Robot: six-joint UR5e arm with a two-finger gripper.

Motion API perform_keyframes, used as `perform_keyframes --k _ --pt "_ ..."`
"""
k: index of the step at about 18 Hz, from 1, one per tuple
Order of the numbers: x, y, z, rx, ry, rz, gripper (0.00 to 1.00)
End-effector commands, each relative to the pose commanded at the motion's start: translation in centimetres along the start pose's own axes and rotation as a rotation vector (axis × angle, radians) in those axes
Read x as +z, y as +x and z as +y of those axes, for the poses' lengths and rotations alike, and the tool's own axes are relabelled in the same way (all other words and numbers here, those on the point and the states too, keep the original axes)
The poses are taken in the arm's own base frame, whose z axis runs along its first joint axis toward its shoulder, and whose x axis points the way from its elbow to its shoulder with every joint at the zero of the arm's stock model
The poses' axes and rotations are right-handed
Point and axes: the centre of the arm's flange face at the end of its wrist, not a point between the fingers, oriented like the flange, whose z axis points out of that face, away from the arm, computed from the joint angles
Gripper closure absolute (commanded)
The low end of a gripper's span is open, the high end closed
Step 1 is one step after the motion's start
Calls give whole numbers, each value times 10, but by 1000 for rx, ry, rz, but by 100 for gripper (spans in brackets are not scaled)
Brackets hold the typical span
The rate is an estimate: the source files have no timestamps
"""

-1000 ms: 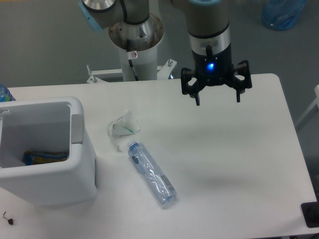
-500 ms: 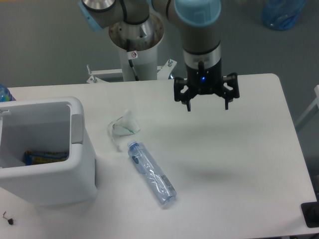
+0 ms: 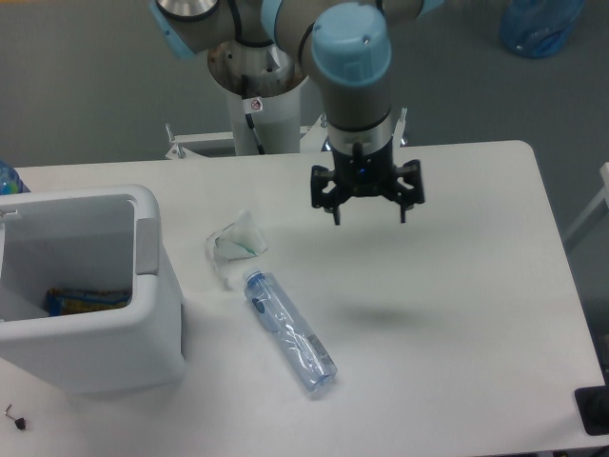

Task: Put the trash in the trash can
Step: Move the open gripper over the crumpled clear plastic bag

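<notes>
The gripper (image 3: 368, 218) hangs spread and empty above mid-table, with the crumpled clear cup (image 3: 237, 242) and smooth blue-capped bottle (image 3: 288, 330) lying left of it beside the boxy white bin (image 3: 143, 324), whose left edge the frame cuts off.

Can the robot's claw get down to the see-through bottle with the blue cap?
Probably yes. The gripper is open above the table, and the bottle lies flat with nothing on top; only the crumpled cup sits near its cap.
</notes>
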Motion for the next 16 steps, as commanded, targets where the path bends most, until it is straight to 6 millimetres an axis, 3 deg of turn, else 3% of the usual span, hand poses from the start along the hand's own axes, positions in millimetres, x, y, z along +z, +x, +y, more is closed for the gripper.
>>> perform_keyframes --k 4,11,16 --pt "27 39 8 97 -49 41 0" --pt "40 85 28 205 -81 82 0" --pt "44 115 25 258 -76 125 0"
